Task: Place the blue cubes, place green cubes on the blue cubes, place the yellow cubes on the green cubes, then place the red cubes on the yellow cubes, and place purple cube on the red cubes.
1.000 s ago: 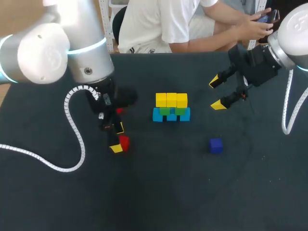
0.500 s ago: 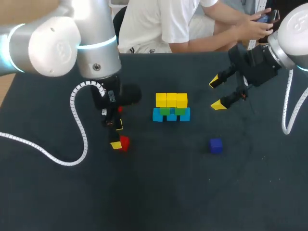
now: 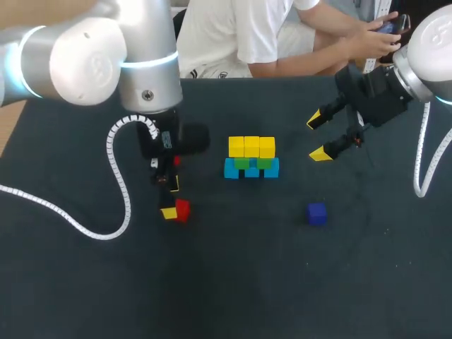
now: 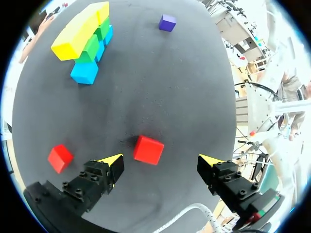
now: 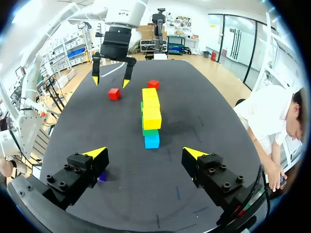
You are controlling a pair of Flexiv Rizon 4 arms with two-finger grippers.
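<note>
red cube [image 4: 148, 149] below L hand [image 4: 161, 160] tips — open; R hand [image 5: 143, 153] open

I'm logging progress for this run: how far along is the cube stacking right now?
Done: blue cubes, green cubes and yellow cubes stand in three layers. In hand: nothing gripped; the left gripper is open above one red cube. Left: both reds go on the yellow, the second red cube lying beside that gripper, then the purple cube, lying apart. The right gripper hangs open, empty.
</note>
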